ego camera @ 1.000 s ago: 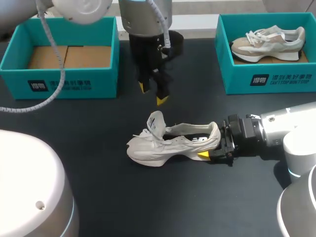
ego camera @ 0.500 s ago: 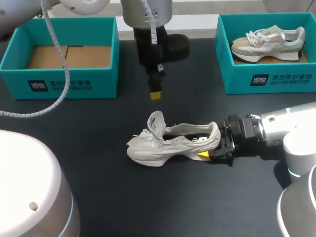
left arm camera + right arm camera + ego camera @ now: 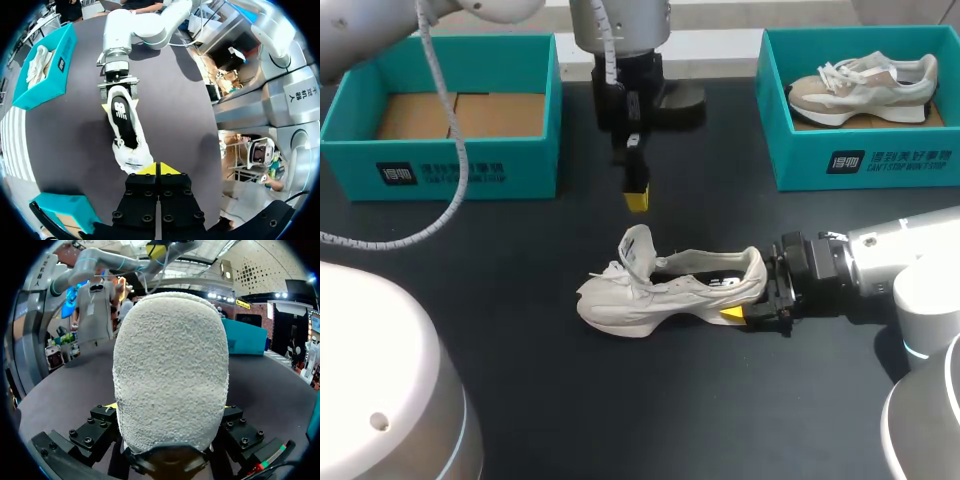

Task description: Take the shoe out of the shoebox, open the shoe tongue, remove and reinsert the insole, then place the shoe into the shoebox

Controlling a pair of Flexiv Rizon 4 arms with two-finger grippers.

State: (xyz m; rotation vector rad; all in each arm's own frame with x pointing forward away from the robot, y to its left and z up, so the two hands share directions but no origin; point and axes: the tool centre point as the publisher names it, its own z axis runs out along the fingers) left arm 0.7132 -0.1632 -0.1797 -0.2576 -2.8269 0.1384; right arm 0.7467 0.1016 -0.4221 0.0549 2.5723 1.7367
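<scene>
Shoe: a white shoe (image 3: pixel 665 288) stands on its sole in the middle of the dark table (image 3: pixel 570 400), out of any box, toe towards my left arm's side.
Tongue: the tongue (image 3: pixel 638 245) stands up, pulled away from the laces, so the opening looks clear (my judgement, from the head view).
Insole: a dark insole (image 3: pixel 123 122) sits inside the shoe, seen through the opening in the left wrist view.
Right gripper: the right gripper (image 3: pixel 752 292) lies low at the shoe's heel with its fingers closed on it from both sides; the heel fills the right wrist view.
Left gripper: the left gripper (image 3: pixel 636 200) hangs above the table just behind the tongue, its yellow tips pressed together with nothing between them.
Change: a second ago the left gripper's fingers stood apart, higher up. They then closed, turned, and dropped a little towards the shoe. The shoe and the right gripper have not moved.
Meaning: the tongue step looks finished. The left arm seems to be lining up narrow, closed fingers to reach in for the insole (a guess only) while the right steadies the heel.
Boxes: an empty teal shoebox (image 3: pixel 460 165) stands at the far left. A second teal box (image 3: pixel 880 165) at the far right holds a beige shoe (image 3: pixel 860 80).
</scene>
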